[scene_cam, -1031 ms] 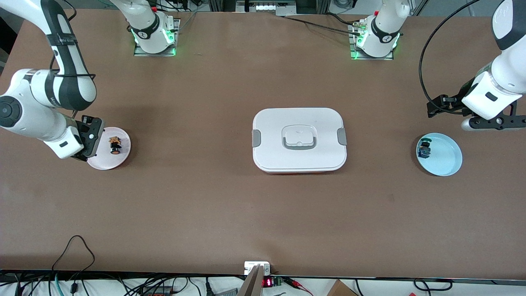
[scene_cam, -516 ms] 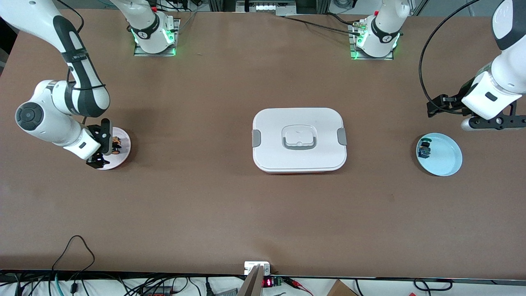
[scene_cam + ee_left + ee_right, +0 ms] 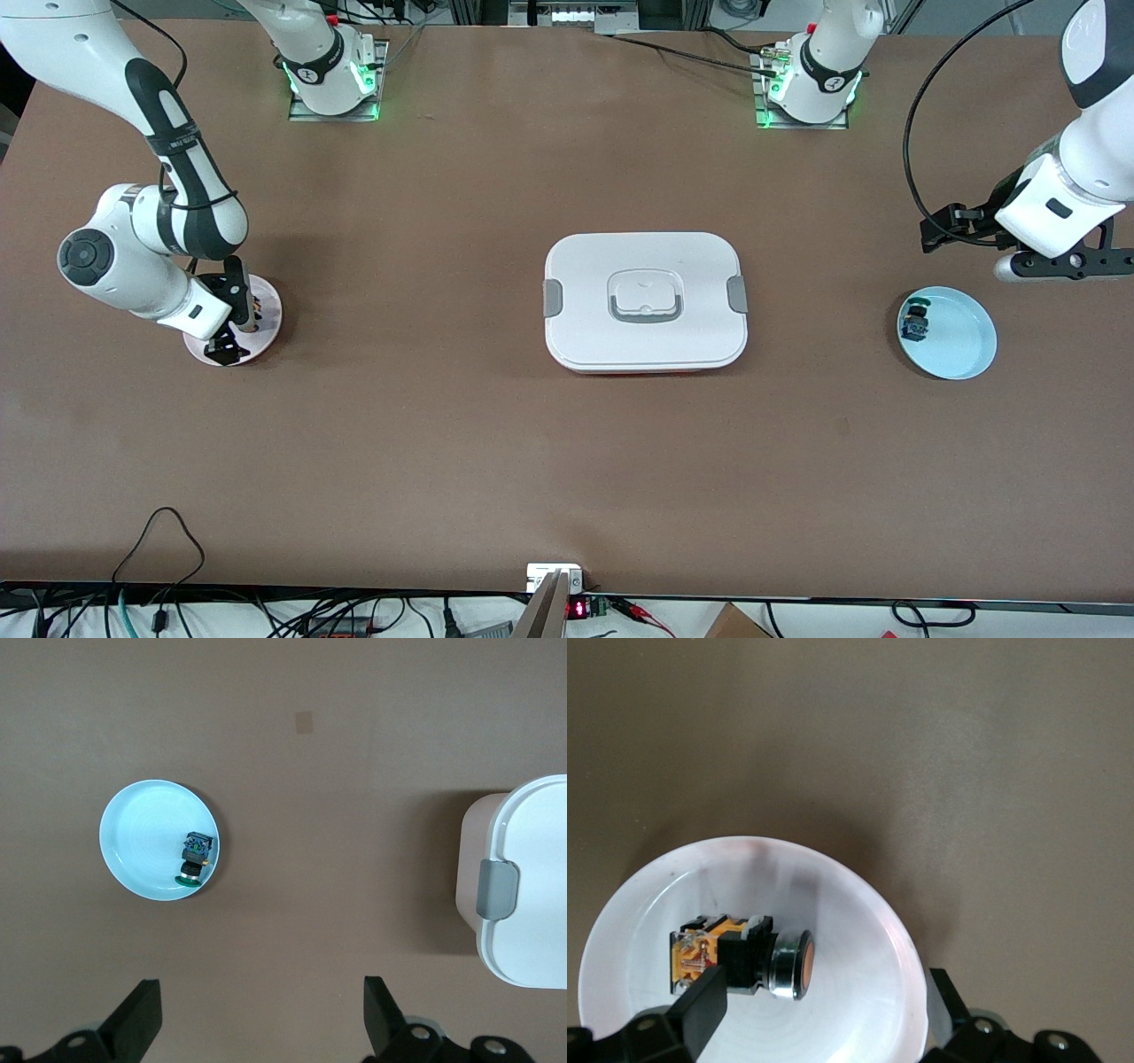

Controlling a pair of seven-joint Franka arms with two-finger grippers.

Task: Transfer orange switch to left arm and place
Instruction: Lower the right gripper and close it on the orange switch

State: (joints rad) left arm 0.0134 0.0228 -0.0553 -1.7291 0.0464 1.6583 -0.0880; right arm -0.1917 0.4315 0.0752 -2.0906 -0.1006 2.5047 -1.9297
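The orange switch (image 3: pixel 740 957) lies on its side in a pale pink plate (image 3: pixel 859 895) at the right arm's end of the table. In the front view only a sliver of it (image 3: pixel 256 310) shows beside the hand. My right gripper (image 3: pixel 232 317) is open low over that plate; in the right wrist view (image 3: pixel 824 1019) one finger (image 3: pixel 700 1005) sits next to the switch's block end. My left gripper (image 3: pixel 1067 264) is open and empty, waiting above the table beside the blue plate; it also shows in the left wrist view (image 3: pixel 257 1028). The white box (image 3: pixel 645 301) stands at the table's middle.
A light blue plate (image 3: pixel 966 346) at the left arm's end holds a small dark switch with a green-blue cap (image 3: pixel 915 323); both show in the left wrist view, plate (image 3: pixel 142 837) and switch (image 3: pixel 195 859). The box's clip end (image 3: pixel 496 889) shows there too.
My right gripper has come down lower over the pink plate, covering most of the orange switch in the front view. The left arm has not moved.
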